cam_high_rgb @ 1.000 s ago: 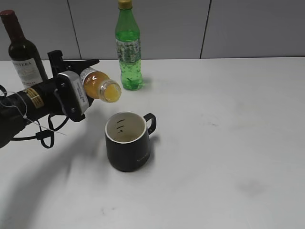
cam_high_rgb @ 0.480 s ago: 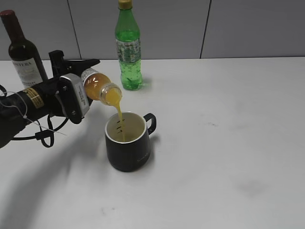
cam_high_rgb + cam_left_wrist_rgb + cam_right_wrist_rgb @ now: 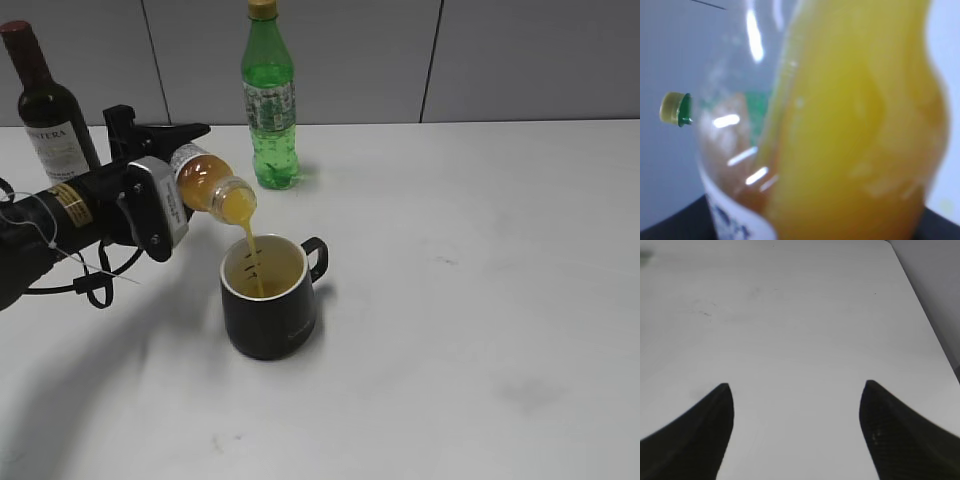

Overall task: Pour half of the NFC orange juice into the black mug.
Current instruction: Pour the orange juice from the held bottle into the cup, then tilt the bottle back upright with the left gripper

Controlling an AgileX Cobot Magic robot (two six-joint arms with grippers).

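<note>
My left gripper point(image 3: 165, 160) is shut on the NFC orange juice bottle point(image 3: 212, 185) and holds it tilted mouth-down to the right, above the left rim of the black mug point(image 3: 272, 315). A thin stream of orange juice point(image 3: 250, 245) falls from the bottle's mouth into the mug, which holds some juice. In the left wrist view the bottle point(image 3: 855, 130) fills the frame, blurred, and hides the jaws. My right gripper point(image 3: 796, 390) is open and empty over bare white table; it does not show in the exterior view.
A tall green soda bottle point(image 3: 269, 100) stands behind the mug at the back; its cap also shows in the left wrist view point(image 3: 676, 108). A dark wine bottle point(image 3: 45, 105) stands at the back left. The white table point(image 3: 480, 300) stretches right of the mug.
The bottle has tilted further down over the mug. A stream of juice began about half a second ago and still runs; the juice level in the mug has risen.
</note>
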